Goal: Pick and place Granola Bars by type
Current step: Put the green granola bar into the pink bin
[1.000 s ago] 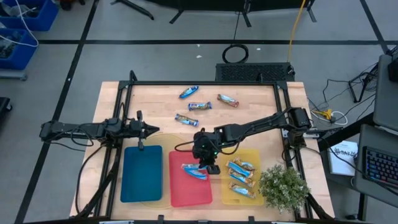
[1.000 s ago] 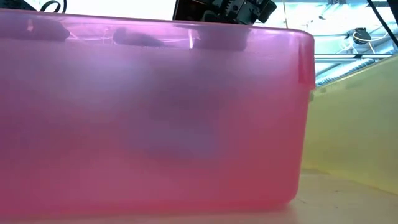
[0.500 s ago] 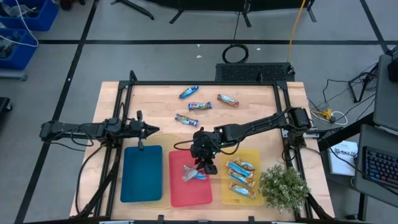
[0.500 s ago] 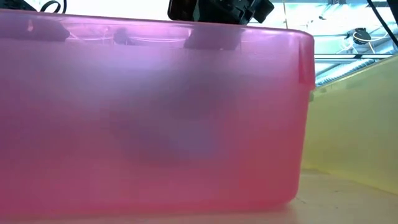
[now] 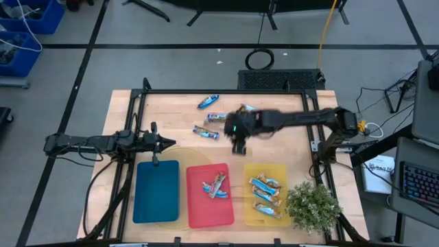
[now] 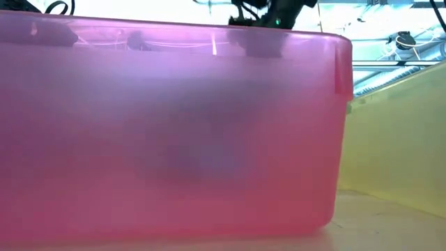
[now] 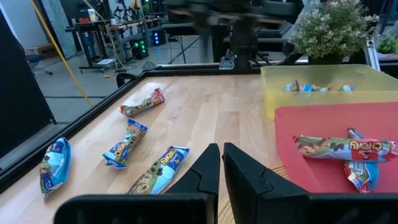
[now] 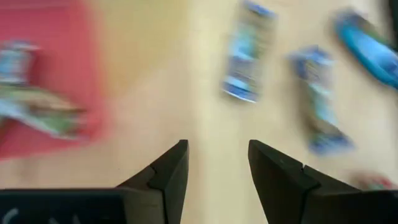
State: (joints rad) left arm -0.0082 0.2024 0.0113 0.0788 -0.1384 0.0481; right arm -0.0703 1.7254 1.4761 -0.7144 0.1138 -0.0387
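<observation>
While sorting by type, I log: red tray (image 5: pixel 195 209) holds two bars (image 5: pixel 214 186); yellow tray (image 5: pixel 282 171) four; blue tray (image 5: pixel 156 192) bare. Four loose bars (image 5: pixel 206 132) lie far on table (image 5: pixel 178 110), awaiting pick. Right claw (image 5: pixel 238 145), fingers apart, empty, hovers near them. Left claw (image 7: pixel 221 163), fingers together, parked at left. Fourth bar half hidden under right arm; low view blocked by red wall.
</observation>
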